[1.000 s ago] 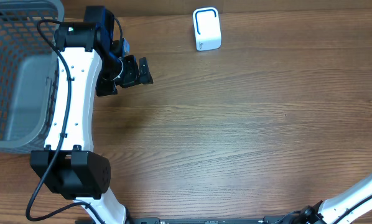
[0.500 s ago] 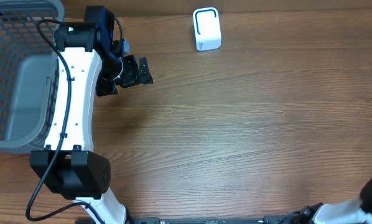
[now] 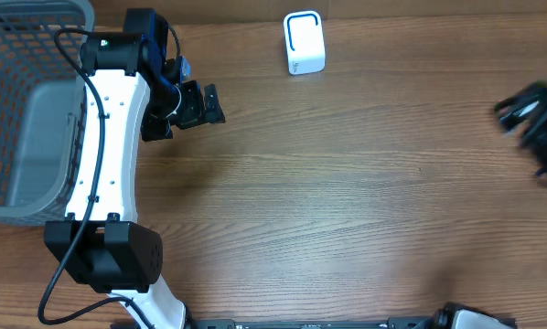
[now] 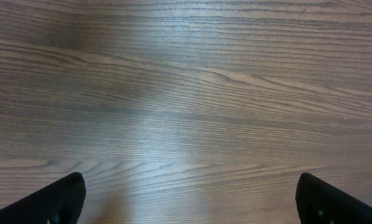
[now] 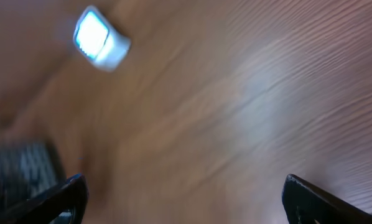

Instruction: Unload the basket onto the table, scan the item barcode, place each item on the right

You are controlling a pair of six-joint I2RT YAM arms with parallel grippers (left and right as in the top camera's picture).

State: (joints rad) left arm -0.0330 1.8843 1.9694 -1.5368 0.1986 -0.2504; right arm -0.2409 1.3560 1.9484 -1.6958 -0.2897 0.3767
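Newbie: Views question. What does overhead give you that the wrist cams don't?

Regular: Overhead gives you the whole layout. You've got the white box (image 3: 304, 43) standing at the far edge of the table (image 3: 347, 201), well apart from both arms. The mesh basket (image 3: 17, 55) sits at the left edge, right beside the left arm. The left wrist cam shows you only wood grain and its own two black fingertips (image 4: 58, 199) in the bottom corners. The right wrist cam is smeared, but you can still make out the box at top left and a dark bit of basket at lower left.

Newbie: Counts? And the fingers?

Regular: One box, one basket, two arms. The left gripper (image 3: 180, 117) is spread wide with nothing between its fingers, only bare table under it. The right gripper (image 5: 189, 200) is the same, splayed and empty, and overhead it's just a dark blur at the right edge.

Newbie: Materials?

Regular: The table is brown wood with long straight grain. The box is glossy, rounded at the corners, with a blue loop on its face. The basket is grey open mesh. There's a smooth pale grey shape (image 3: 40, 146) inside it, but I can't tell you what that is.
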